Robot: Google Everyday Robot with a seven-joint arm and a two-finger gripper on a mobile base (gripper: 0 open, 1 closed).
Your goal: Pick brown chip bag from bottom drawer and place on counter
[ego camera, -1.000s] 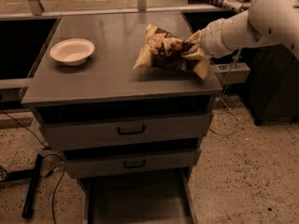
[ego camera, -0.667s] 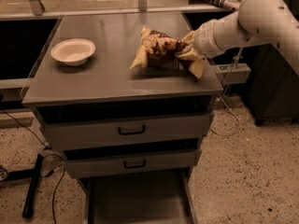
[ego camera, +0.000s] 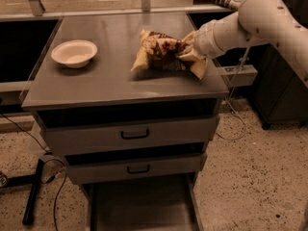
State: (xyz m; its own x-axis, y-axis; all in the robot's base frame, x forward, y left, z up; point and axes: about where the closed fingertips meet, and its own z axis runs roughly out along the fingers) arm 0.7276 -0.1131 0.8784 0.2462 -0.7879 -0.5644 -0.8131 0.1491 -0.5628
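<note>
The brown chip bag (ego camera: 159, 52), dark brown in the middle with pale cream edges, is on or just above the right half of the counter (ego camera: 110, 83); I cannot tell whether it touches. My gripper (ego camera: 186, 50) reaches in from the right and is opening at the bag's right end, mostly hidden by the crinkled foil. The bottom drawer (ego camera: 139, 208) is pulled out at the foot of the cabinet, and its grey floor shows nothing inside.
A white bowl (ego camera: 74, 53) sits on the counter's left side. Two grey drawers with black handles (ego camera: 134, 134) are closed below the top. A black stand and cables (ego camera: 33, 191) lie on the floor at left. A dark cabinet (ego camera: 279, 95) stands at right.
My arm has carried the bag a little to the left over the counter. The bowl and the drawers have not moved.
</note>
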